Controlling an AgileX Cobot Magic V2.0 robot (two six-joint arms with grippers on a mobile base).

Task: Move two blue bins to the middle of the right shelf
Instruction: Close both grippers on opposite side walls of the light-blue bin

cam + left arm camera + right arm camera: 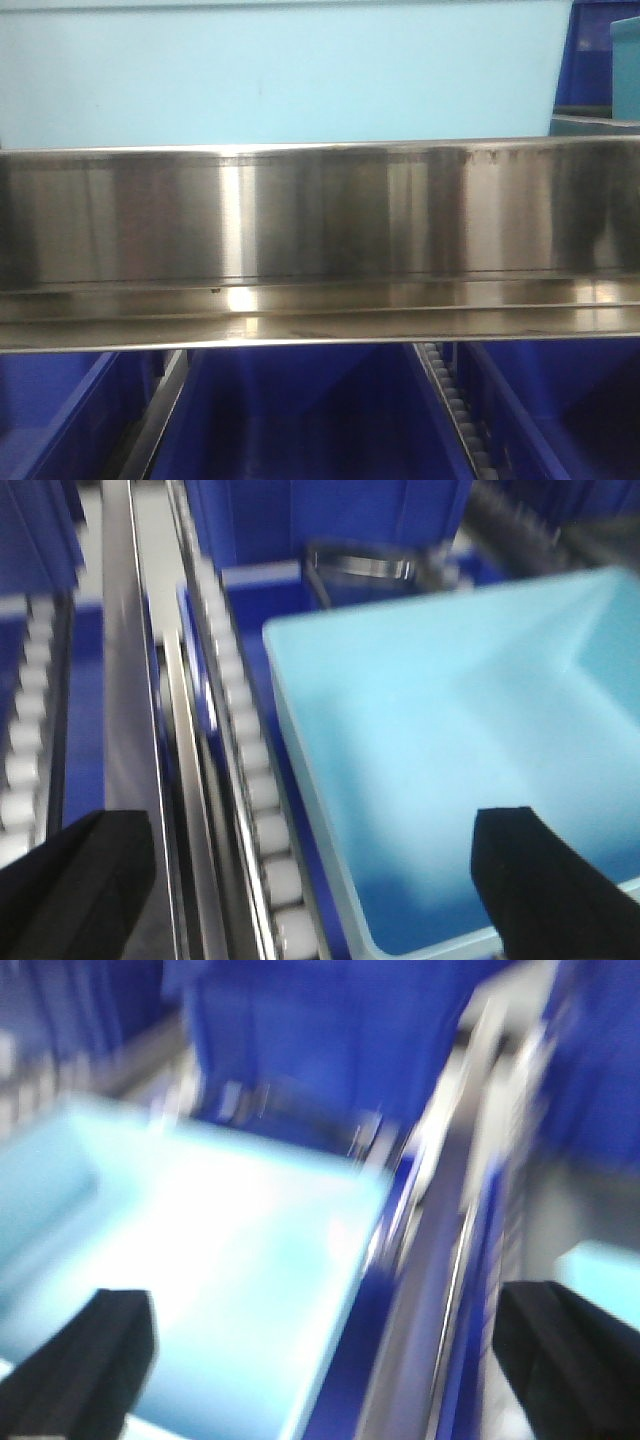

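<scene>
In the left wrist view a pale sky-blue bin [450, 750] fills the right side, resting on a dark blue bin. My left gripper [315, 890] is open wide. One finger hangs over the bin's inside and the other over the steel rail, with the bin's left rim between them. The right wrist view is blurred. It shows a pale blue bin [200, 1260] at the left and a pale blue corner [600, 1270] at the lower right. My right gripper [325, 1365] is open and spans that bin's right edge and the rail.
A steel shelf beam [320, 240] crosses the front view, with a broad pale blue surface [280, 70] above it and dark blue bins [310, 420] below. Roller rails [250, 770] run beside the bin. More dark blue bins [320, 1030] stand behind.
</scene>
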